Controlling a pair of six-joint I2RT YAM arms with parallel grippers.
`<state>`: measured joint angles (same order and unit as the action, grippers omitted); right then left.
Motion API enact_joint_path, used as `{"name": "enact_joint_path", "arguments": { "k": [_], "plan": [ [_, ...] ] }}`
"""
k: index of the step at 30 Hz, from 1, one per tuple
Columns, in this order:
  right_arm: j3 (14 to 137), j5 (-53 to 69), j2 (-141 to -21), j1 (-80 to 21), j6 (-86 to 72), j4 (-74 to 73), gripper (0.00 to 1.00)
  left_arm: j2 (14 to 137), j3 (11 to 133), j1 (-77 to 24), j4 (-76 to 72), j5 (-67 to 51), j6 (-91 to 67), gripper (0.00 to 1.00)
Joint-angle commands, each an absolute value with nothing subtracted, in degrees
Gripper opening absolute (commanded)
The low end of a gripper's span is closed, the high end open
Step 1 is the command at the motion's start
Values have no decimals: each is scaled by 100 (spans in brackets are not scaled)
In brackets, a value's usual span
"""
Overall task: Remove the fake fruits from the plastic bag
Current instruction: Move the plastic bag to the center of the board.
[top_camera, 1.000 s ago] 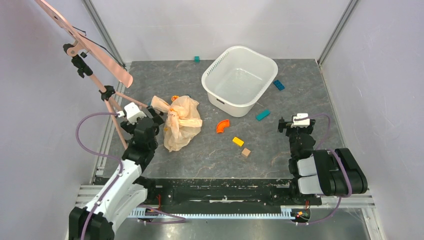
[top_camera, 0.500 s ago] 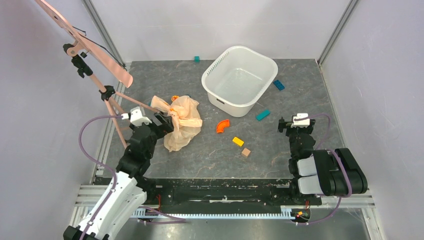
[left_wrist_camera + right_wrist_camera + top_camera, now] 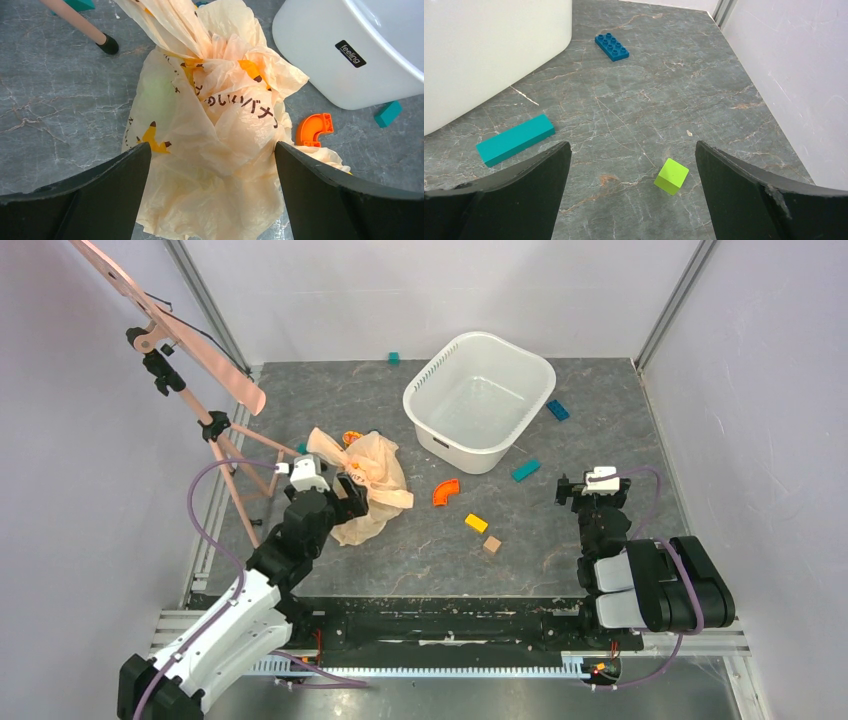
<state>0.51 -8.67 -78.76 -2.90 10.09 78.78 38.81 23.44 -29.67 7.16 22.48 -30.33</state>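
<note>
Over the last second our left gripper (image 3: 210, 150) has swung right from beside the plastic bag (image 3: 215, 125) to over its near part, and the bag's folds have shifted slightly. Our right gripper (image 3: 631, 147) has not moved.

The left jaws stand wide apart and hold nothing. The crumpled bag lies between the two dark fingers (image 3: 107, 180), its film reaching the inner edge of each; we cannot tell whether it touches them. The bag rests on the grey marbled table (image 3: 55, 110), left of the white tub (image 3: 325, 50), with a pink tripod leg (image 3: 75, 20) at its far left. The fake fruits are hidden inside it; only a pale green blur (image 3: 156, 92) shows through the film. An orange curved block (image 3: 312, 129) lies just beside the bag's right edge.

The right jaws are also fully spread and empty, hovering over bare table. Ahead of them lie a lime cube (image 3: 671, 176), a teal block (image 3: 515, 139) and a blue studded brick (image 3: 611, 46).
</note>
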Motion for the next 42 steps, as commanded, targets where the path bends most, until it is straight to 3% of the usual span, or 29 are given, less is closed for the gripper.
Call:
{"name": "enact_joint_path", "arguments": {
  "k": [1, 8, 20, 27, 42],
  "plan": [
    [-457, -810, -7895, -314, 1011, 8060, 98, 3731, 2347, -3054, 395, 2129, -2856, 100],
    [-461, -809, -7901, -313, 1011, 8060, 98, 3226, 2600, -3059, 644, 2010, -2962, 100],
    [-459, -810, -7894, -311, 1011, 8062, 98, 3817, 2808, -3054, 1301, 2070, -3063, 100],
    [-460, -817, -7898, -310, 1011, 8060, 98, 3953, 2697, -3059, 1225, 2059, -3004, 92],
    [-459, -823, -7898, -308, 995, 8069, 98, 3856, 2772, -3050, 949, 1260, -2687, 19]
  ]
}}
